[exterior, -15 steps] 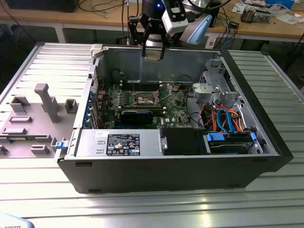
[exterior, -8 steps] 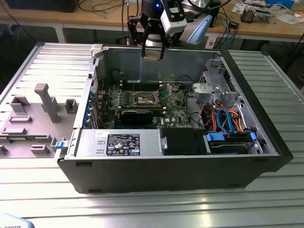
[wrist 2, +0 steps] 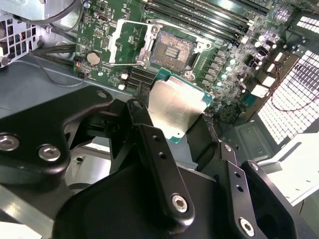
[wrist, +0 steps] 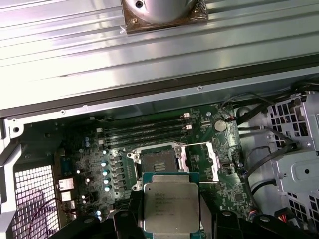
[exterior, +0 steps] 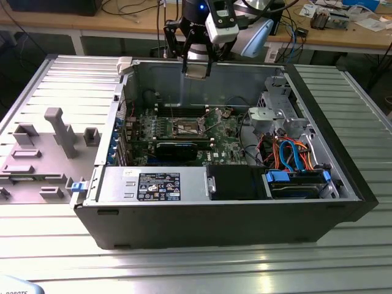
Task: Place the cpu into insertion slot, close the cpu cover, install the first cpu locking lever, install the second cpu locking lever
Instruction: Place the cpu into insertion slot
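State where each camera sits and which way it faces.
Exterior view: off the arm, raised, looking down into the open computer case; shows the gripper holding the cpu above it.
First wrist view: on the wrist, looking down past the cpu onto the insertion slot.
Second wrist view: on the wrist, behind the black fingers, slanting toward the board.
Both wrist views share cpu and insertion slot.
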`<state>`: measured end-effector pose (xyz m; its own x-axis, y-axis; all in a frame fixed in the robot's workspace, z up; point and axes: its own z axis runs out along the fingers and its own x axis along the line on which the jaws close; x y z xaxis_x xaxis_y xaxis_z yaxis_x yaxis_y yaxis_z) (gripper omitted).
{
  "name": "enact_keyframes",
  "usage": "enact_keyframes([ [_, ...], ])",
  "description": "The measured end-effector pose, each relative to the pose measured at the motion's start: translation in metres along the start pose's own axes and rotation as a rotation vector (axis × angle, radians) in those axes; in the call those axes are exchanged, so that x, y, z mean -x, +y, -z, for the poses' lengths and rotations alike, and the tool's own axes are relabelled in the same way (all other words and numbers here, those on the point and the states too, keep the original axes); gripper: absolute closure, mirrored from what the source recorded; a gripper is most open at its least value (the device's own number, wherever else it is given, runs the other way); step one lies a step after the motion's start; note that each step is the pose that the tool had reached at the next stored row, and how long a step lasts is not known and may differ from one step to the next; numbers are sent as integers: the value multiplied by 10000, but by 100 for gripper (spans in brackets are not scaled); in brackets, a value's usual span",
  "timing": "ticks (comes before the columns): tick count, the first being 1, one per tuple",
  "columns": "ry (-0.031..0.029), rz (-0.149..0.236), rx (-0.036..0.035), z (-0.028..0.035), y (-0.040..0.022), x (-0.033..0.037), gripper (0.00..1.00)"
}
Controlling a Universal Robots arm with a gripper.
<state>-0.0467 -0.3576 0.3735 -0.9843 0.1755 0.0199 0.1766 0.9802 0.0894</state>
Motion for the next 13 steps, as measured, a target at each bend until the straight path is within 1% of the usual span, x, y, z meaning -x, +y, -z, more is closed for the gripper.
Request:
enact_keyframes([
  [10,-32,-355,7,-1,-2,-9,46],
  [13,-34,-385,7,-1,-2,-10,46],
])
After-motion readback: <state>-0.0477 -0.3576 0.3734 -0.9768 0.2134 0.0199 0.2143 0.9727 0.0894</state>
